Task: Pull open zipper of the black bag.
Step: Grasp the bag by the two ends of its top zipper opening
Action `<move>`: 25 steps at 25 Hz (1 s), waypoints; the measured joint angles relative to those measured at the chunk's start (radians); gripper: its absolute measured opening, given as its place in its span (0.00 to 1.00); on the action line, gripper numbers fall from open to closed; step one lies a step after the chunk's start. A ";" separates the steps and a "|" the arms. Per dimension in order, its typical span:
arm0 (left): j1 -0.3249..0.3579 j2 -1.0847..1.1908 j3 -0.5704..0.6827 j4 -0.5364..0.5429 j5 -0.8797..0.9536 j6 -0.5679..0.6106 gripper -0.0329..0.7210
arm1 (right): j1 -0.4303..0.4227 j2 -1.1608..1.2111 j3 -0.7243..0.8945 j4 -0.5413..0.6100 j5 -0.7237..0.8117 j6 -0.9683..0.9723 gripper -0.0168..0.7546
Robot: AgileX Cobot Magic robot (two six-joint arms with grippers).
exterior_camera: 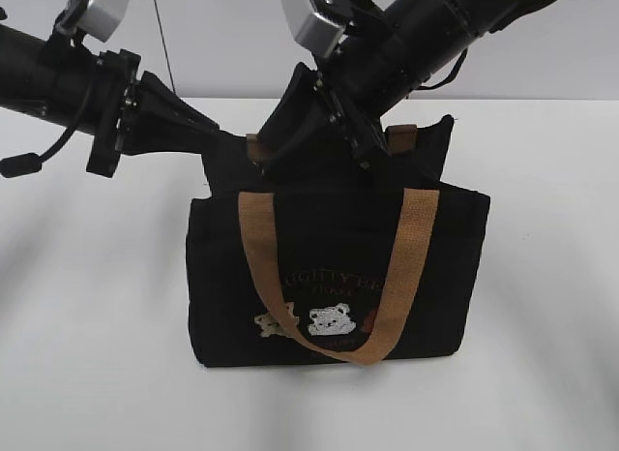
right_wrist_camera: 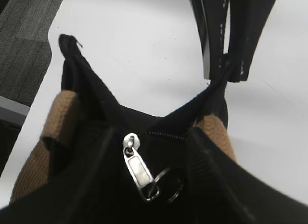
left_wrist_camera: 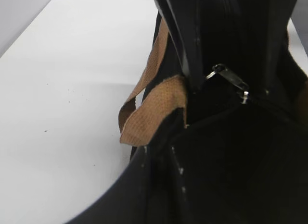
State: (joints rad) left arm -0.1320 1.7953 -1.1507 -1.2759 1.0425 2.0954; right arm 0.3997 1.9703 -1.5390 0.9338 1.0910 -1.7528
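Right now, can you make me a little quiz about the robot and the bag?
1. True or false: the black bag lies flat on its side on the white table.
2. What colour is the bag's front handle? A tan, B red, C green.
3. Fill in: the left gripper is pinching an end of the bag's ___ edge.

Key:
1. False. It stands upright.
2. A.
3. Top.
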 joint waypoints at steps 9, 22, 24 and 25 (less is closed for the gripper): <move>0.000 0.000 0.000 -0.001 -0.002 0.002 0.12 | 0.000 0.000 0.000 -0.004 0.020 -0.003 0.32; 0.000 0.001 0.000 -0.003 0.003 0.002 0.11 | 0.000 -0.015 0.000 -0.039 0.032 0.064 0.10; 0.000 0.001 0.000 -0.008 0.010 0.002 0.11 | 0.000 -0.027 0.000 -0.066 0.029 0.084 0.10; -0.001 0.001 0.000 -0.008 0.014 0.002 0.11 | 0.002 -0.033 0.000 -0.083 0.029 0.094 0.10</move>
State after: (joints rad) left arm -0.1328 1.7961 -1.1507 -1.2843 1.0564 2.0979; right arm 0.4016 1.9374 -1.5390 0.8508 1.1195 -1.6589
